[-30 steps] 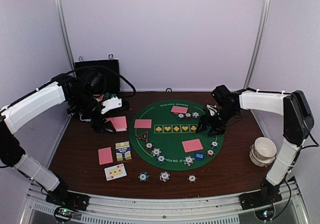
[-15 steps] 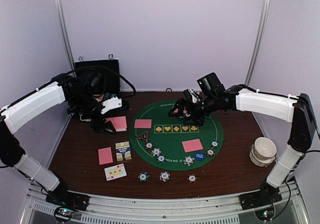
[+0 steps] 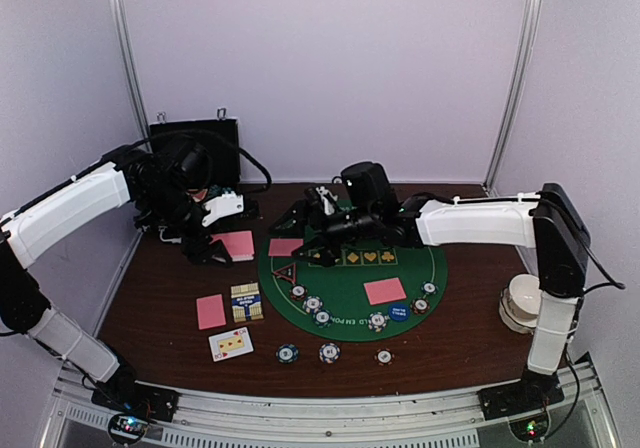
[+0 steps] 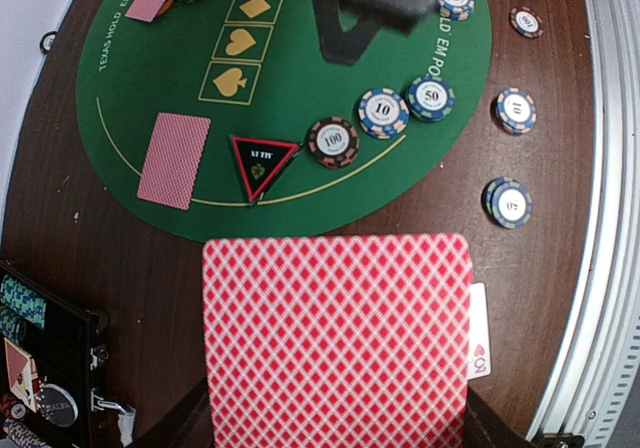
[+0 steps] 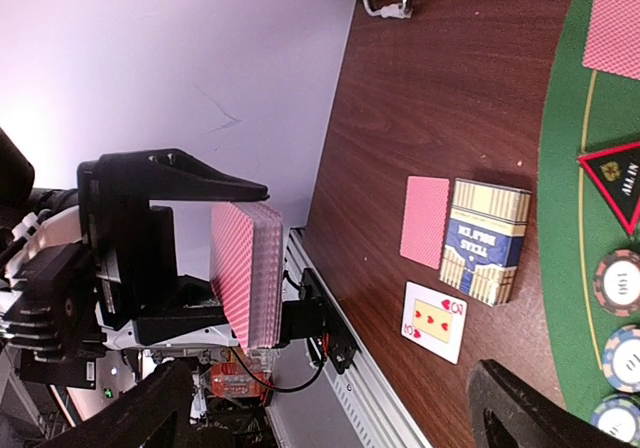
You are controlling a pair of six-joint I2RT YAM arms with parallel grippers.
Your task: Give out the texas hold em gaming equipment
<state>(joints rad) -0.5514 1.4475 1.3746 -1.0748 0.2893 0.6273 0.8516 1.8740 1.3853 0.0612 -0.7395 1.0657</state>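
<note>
Near edge: poker chips (image 3: 329,352) lie along the green mat (image 3: 345,288). Further back, the left gripper (image 5: 245,258) is clamped on the pink-backed deck (image 4: 335,333), just left of the mat. The right gripper (image 5: 335,388) faces the deck, fingers spread, empty. Judged step: card handover. The next move calls for pinching the top card only.

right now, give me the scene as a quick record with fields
left gripper: shut on deck
right gripper: open, empty, pointing toward deck
mat: green, centre of table
marker: on mat, left edge
chips: row along mat's near edge, three more on table in front
box: on table left of mat
face-down card: beside box
face-up card: in front of box
cup: right of mat
</note>
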